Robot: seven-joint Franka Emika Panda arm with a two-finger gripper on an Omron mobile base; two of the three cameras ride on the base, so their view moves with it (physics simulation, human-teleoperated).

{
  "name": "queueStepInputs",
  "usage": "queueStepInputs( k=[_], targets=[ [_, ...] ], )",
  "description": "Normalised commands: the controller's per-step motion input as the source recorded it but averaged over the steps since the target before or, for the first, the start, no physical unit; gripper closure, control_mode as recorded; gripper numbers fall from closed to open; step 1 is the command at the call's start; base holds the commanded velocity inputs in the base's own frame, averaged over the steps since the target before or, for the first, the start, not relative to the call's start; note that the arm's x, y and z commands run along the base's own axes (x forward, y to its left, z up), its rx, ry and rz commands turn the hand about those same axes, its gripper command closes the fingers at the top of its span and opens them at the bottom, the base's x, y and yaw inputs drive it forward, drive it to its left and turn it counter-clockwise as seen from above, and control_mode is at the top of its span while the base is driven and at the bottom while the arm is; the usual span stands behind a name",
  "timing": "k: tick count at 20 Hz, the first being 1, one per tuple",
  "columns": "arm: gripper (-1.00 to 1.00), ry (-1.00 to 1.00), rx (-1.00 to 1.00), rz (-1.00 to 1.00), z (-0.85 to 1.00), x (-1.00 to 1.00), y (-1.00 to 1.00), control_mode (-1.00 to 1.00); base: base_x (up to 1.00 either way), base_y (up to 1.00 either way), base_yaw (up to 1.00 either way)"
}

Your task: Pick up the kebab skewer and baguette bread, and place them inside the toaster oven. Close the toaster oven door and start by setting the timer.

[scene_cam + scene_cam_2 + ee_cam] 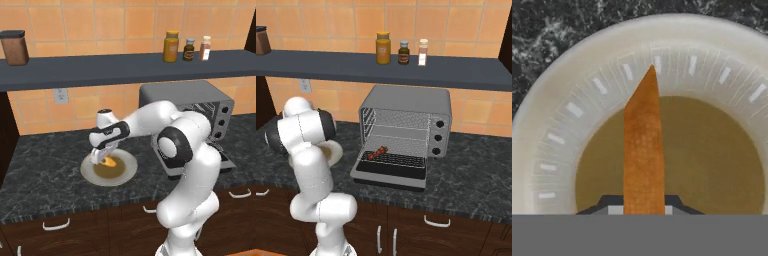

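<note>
Fingers clenched on the baguette bread, gripping one end of the golden-orange loaf so the rest of it points away from the hand across the plate. The loaf lies low over the plate's brown centre, its tapered tip reaching the pale rim; whether it has lifted clear cannot be told. Seen from the left base camera, the gripper reaches down from a bent white arm onto the plate, which sits on the dark marbled tabletop to the left of the toaster oven. Gripping the loaf by its end probably suits sliding it lengthwise into the oven. From the right base camera, the toaster oven door hangs folded down flat, leaving the cavity open for loading. The kebab skewer already rests at the front of the wire rack inside, so the bread looks like the remaining item to carry across
</note>
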Motion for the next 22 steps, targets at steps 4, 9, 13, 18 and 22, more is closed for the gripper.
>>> queueStepInputs(
  k=[4,9,13,18,22],
  targets=[
    [1.0,-0.1,0.04,-0.04,0.39,-0.78,-0.8,-1.0,0.0,0.0,0.0],
    [1.0,-0.13,0.0,-0.17,0.67,-0.34,-0.91,-1.0,0.0,0.0,0.0],
    [1.0,-0.06,0.05,-0.22,0.8,-0.29,-1.0,-1.0,0.0,0.0,0.0],
    [1.0,-0.06,0.05,-0.23,0.55,-0.36,-0.99,-1.0,0.0,0.0,0.0],
    [1.0,-0.03,0.03,-0.25,0.33,-0.15,-1.0,-1.0,0.0,0.0,0.0]
  ],
)
